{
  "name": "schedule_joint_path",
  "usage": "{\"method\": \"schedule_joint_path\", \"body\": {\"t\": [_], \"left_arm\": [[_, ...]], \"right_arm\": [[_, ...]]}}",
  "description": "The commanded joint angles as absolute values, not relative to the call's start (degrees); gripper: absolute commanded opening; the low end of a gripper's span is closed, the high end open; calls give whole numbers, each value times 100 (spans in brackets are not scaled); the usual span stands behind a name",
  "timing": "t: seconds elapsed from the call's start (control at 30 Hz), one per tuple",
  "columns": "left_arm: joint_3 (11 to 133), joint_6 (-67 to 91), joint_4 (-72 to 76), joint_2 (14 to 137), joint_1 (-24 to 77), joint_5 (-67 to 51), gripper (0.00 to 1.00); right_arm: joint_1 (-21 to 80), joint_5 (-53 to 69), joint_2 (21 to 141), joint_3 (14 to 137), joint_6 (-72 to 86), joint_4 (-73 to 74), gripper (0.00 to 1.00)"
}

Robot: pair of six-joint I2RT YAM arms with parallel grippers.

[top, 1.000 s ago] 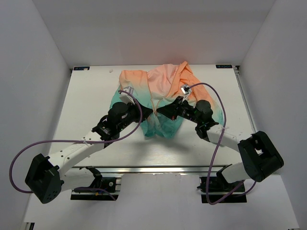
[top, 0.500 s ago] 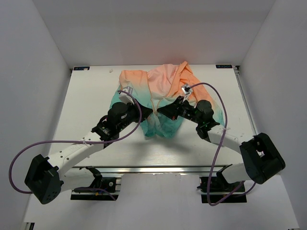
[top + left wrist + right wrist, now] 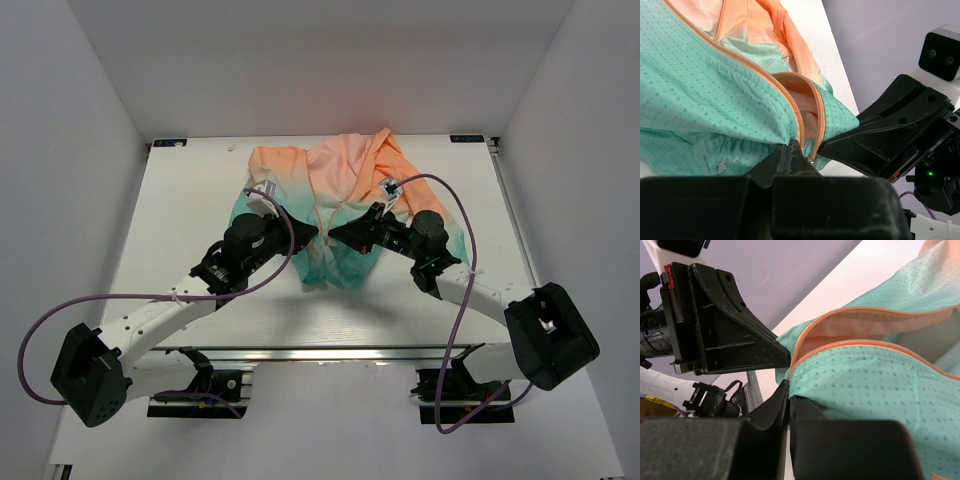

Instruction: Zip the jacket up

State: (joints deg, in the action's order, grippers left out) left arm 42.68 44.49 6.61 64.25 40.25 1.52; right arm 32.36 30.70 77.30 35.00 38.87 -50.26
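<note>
Jacket: the jacket (image 3: 340, 190) lies toward the far side of the table (image 3: 190, 200), peach hood away from the arms and teal hem nearest them.
Left gripper: the left gripper (image 3: 795, 150) is pinched tight on the teal hem, right at the foot of the zipper (image 3: 790, 100).
Right gripper: the right gripper (image 3: 788, 390) is clamped on the hem edge of the other front panel, its tips almost meeting the left one's.
Change: very little. Over the last second the right arm (image 3: 480, 295) swings its elbow and shoulder link outward, while both sets of fingertips stay at the hem and the left arm (image 3: 160, 315) does not shift.
Zipper: the two orange tracks spread apart above the hem and come together only at the bottom.
Meaning: probably still lining up the zipper's two ends — no length has been closed yet.
</note>
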Motion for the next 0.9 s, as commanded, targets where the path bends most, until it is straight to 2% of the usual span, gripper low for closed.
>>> {"method": "schedule_joint_path", "body": {"t": [0.0, 0.87], "left_arm": [[4227, 4500, 905, 6214, 4043, 158, 0], [4184, 4570, 914, 6275, 4043, 114, 0]], "right_arm": [[3226, 3190, 7734, 3524, 3893, -5352, 0], [3234, 2760, 7805, 3586, 4122, -5801, 0]]}}
